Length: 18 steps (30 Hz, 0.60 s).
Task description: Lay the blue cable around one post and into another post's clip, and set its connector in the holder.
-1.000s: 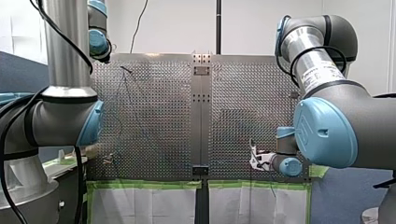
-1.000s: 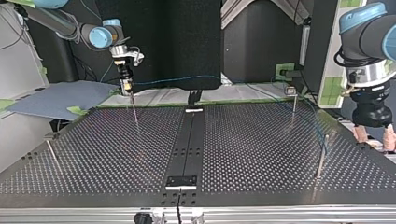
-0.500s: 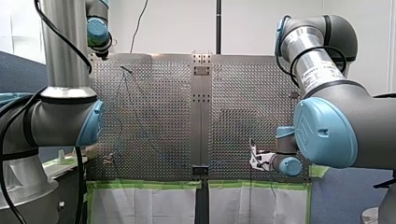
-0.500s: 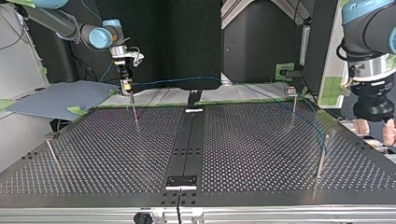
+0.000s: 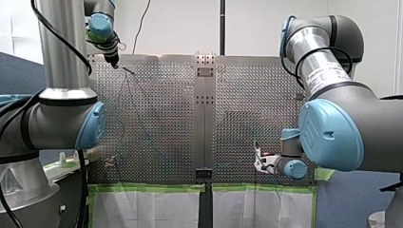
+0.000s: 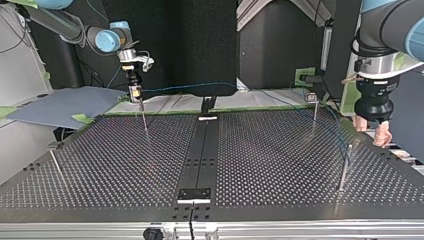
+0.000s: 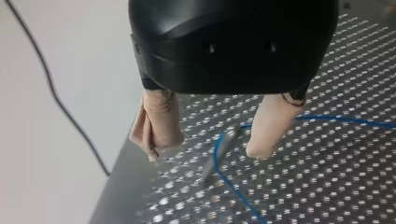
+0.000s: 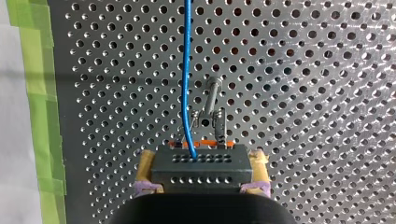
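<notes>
Left wrist view: our left gripper (image 7: pixel 208 150) spreads released over a post (image 7: pixel 223 144) near the table edge (image 7: pixel 119 184); right wrist view: our right gripper (image 8: pixel 202 161) grasps the connector (image 8: pixel 201 173).

Robotics lab: industrial left arm (image 5: pixel 62 118) and right arm (image 5: pixel 342 133) flank a perforated metal desk (image 5: pixel 247 85), edged with green tape (image 5: pixel 147 187), before a bare white wall (image 5: pixel 176 28).

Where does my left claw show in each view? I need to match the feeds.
Front view: left claw at upper left, beside the post.
Top view: left claw at the right edge, above that post.
Left wrist view: its own open fingers, the post between them.
Right wrist view: not in it.
Shared landmark: the post with the blue cable round it.
</notes>
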Tool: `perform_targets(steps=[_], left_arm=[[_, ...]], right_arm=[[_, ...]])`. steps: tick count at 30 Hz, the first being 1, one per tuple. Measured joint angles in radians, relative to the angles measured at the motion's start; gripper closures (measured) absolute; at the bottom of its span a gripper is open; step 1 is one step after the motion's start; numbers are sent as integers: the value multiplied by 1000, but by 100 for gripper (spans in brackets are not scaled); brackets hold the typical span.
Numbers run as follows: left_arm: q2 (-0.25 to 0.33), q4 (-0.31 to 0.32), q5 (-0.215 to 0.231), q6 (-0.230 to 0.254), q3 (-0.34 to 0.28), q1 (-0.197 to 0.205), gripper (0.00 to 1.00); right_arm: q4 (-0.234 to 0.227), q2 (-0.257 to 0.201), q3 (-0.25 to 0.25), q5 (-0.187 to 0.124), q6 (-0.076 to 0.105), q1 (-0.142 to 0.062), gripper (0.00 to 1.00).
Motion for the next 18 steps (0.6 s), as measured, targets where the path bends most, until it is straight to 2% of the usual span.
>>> perform_targets(steps=[6,18], left_arm=[[2,-44,8,59,2,-5,0],[2,-51,3,181,3,-13,0]], right_arm=[[2,0,-1,0,0,0,100],[4,1,-1,0,0,0,100]])
